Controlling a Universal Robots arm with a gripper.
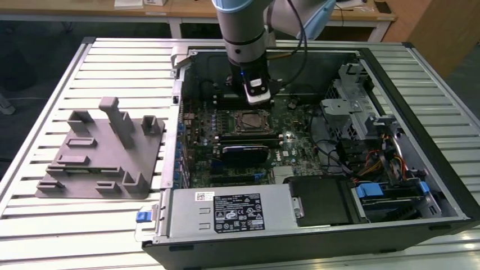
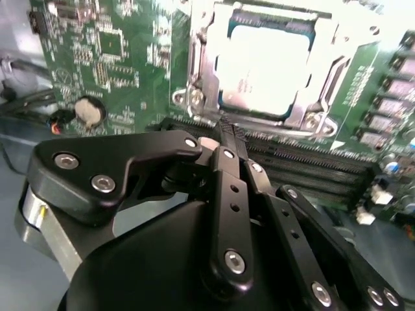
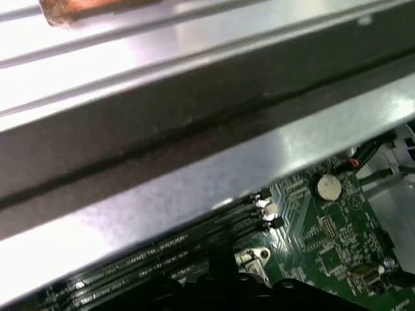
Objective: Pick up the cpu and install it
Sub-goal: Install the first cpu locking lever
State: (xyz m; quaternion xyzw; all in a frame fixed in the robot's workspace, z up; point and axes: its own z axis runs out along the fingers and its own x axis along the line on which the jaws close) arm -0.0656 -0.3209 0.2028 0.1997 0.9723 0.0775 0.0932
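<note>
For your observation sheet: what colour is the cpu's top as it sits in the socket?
Silvery-grey, the cpu, clearest in the second wrist view.

A table [image 1: 67,214] of pale metal slats is seen in the exterior view, its ribs running from the exterior view's left to its right. Two things are carried directly on it. A grey plastic fixture [image 1: 101,154], a flat plate with upright posts and low blocks, is laid near the table's edge at the exterior view's left. An opened computer case [image 1: 315,152] is laid on its side just beside the fixture, and most of the remaining surface is taken up by it, out to the edge at the exterior view's right.
</note>
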